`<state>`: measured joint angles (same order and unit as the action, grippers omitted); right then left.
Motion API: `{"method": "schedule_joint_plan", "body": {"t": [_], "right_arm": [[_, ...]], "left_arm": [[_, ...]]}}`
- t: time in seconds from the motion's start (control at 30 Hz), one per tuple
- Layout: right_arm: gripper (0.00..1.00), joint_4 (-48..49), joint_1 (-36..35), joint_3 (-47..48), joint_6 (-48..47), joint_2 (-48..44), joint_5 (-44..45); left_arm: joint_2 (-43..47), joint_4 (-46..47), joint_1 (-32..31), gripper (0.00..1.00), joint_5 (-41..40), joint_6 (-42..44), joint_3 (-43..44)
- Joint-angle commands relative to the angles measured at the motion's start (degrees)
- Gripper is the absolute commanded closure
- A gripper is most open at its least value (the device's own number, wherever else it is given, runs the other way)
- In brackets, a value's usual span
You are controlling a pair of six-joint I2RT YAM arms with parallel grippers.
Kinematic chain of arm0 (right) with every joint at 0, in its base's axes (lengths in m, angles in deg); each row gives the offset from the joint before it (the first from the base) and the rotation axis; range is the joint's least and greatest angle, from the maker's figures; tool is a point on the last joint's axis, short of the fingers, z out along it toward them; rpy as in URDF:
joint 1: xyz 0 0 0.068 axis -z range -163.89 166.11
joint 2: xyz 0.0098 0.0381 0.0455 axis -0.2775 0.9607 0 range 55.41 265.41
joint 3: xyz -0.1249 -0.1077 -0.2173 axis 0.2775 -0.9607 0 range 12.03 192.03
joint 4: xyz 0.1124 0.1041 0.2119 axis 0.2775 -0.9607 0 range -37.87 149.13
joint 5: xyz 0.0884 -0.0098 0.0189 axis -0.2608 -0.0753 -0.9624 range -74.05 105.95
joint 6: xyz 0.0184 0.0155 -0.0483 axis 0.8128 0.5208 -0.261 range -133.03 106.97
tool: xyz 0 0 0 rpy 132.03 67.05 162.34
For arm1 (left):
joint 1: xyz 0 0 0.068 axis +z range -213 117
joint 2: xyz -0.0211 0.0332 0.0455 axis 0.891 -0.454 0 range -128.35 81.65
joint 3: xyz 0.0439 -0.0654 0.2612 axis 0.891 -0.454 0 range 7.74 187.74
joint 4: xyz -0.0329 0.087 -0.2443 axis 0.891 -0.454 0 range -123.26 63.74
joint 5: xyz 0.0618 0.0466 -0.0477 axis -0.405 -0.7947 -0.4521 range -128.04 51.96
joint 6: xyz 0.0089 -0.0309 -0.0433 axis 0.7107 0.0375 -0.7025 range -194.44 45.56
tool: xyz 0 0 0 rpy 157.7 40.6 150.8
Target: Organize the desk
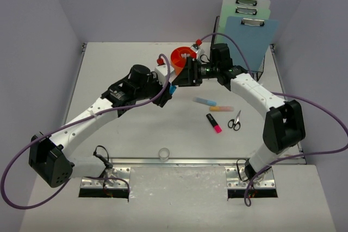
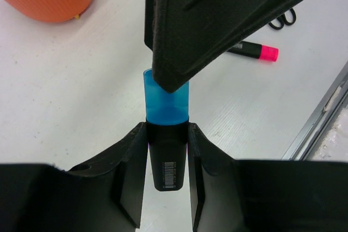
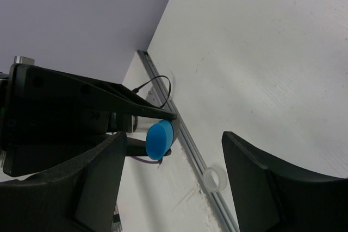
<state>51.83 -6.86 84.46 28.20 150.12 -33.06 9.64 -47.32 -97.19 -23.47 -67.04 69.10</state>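
Item: blue highlighter [image 2: 166, 104], apparent handover.
Your left gripper [image 2: 167, 150] pinches the barrel, cap forward, so your right gripper [image 3: 175, 148], spread around the cap, can take it.

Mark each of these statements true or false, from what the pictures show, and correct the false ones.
1. The left gripper is shut on a blue-capped highlighter. True.
2. The right gripper is shut on the scissors. False: it is open, and the scissors lie on the desk.
3. The pink highlighter lies on the desk. True.
4. The clipboards lie flat on the desk. False: they stand in the black wire rack.
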Motion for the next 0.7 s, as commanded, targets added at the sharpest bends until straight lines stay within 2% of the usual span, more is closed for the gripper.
{"method": "schedule_joint_plan", "body": {"t": [0.0,0.27,0.5,0.6,0.67], "right_arm": [[0.29,3.26,-0.68,3.77,-0.28,0.20,0.45],[0.34,0.94,-2.73,3.36,-5.67,1.43,1.86],[0.48,-4.47,-4.27,2.98,-12.43,1.17,5.45],[0.59,-5.36,-4.27,3.05,-13.82,0.90,5.50],[0.73,-5.69,-4.27,3.06,-14.40,0.65,5.50]], "left_arm": [[0.84,1.60,-0.29,0.99,2.58,-0.37,1.05],[-0.66,1.87,-0.35,0.99,2.48,-0.33,2.30],[-1.03,1.87,-0.26,0.99,2.25,-0.10,2.62],[-1.13,1.91,-0.27,0.99,1.86,0.08,2.44],[-1.29,1.99,-0.35,0.96,1.52,0.08,2.27]]}}
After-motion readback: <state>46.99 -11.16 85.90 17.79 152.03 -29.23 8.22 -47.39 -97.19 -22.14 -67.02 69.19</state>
